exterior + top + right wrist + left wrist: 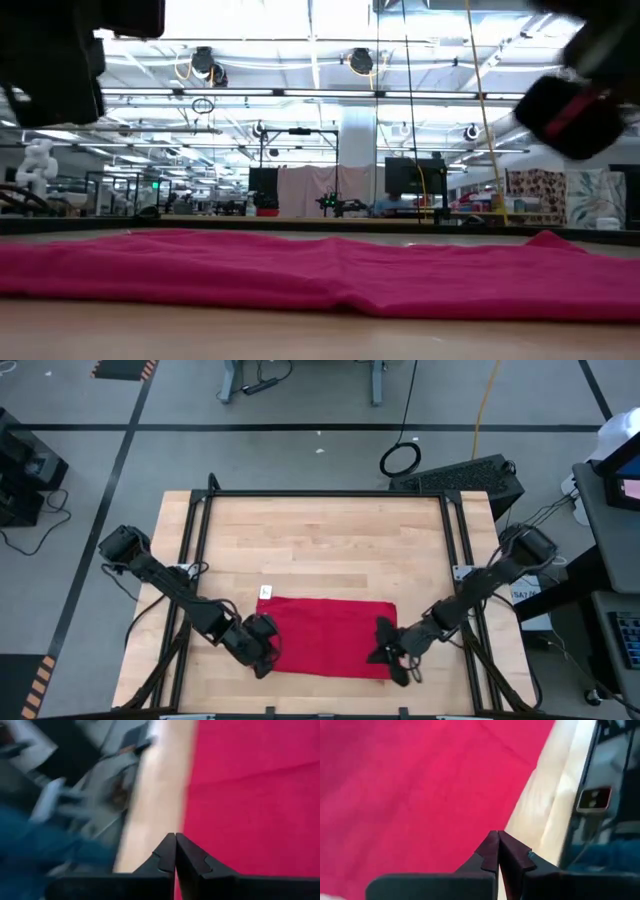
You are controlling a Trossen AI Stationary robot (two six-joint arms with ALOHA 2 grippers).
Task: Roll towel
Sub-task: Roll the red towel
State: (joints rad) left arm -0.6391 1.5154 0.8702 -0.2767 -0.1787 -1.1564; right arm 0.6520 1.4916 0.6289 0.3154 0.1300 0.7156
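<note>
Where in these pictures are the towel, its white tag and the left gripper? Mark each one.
towel [325, 638]: high view, middle of the red cloth.
white tag [265, 592]: high view, the tag itself, at the towel's far left corner.
left gripper [498, 840]: left wrist view, shut fingertips.

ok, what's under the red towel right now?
The towel lies flat on the wooden table; bare wood shows around it. No bulges, but the covered area itself can't be seen.

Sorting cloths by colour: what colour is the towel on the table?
Plain bright red towel; the high view shows it best.
</note>
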